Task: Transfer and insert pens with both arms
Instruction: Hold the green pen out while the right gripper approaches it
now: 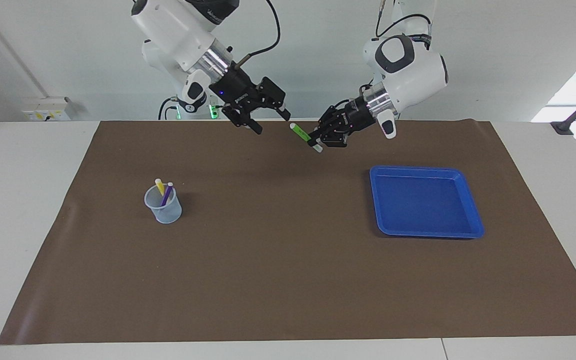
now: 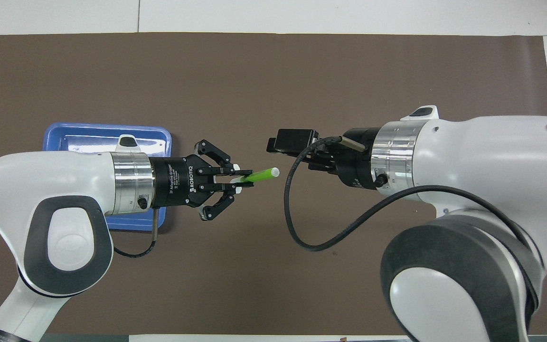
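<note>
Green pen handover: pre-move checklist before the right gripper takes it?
1. Left gripper shut on the green pen, held in the air over the brown mat: ok.
2. Free length of the pen sticks out toward the right gripper, pale tip leading: ok.
3. Right gripper open, nothing in it: ok.
4. A gap separates the right gripper from the pen tip, no contact: ok.
5. Fingers lined up with the pen's axis: cannot tell.
6. Cup upright with the yellow pen and purple pen in it; room for a third: cannot tell.
</note>
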Available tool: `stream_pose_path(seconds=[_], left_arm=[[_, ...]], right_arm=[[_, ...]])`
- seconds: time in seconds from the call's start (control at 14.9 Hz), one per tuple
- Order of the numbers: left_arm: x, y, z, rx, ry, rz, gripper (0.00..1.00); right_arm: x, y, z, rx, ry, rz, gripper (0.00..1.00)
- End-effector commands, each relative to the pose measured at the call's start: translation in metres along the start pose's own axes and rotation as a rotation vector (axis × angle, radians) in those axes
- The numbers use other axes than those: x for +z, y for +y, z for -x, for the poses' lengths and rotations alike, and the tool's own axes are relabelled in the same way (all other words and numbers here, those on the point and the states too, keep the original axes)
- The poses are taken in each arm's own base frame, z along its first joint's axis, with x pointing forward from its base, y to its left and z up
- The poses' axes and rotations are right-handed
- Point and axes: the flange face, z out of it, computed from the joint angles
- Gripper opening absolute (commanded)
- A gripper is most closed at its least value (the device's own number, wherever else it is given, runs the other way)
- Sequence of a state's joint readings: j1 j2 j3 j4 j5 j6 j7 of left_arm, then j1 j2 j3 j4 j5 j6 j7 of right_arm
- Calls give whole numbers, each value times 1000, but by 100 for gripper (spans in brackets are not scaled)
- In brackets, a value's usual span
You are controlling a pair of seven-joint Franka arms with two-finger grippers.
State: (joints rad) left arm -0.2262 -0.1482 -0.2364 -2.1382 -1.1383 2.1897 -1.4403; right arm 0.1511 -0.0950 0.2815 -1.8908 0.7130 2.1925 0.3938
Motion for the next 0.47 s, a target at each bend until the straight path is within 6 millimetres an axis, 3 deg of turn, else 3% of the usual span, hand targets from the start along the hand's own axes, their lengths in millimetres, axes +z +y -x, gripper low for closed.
stream_pose_path(seconds=[0.0, 0.4], left_arm=[[-7, -3, 3, -29, -18, 29, 0], [-7, -1, 3, -37, -23, 58, 0]], right_arm=[[8, 9, 16, -53, -3, 10, 100], [19, 5, 22, -87, -15, 17, 100]])
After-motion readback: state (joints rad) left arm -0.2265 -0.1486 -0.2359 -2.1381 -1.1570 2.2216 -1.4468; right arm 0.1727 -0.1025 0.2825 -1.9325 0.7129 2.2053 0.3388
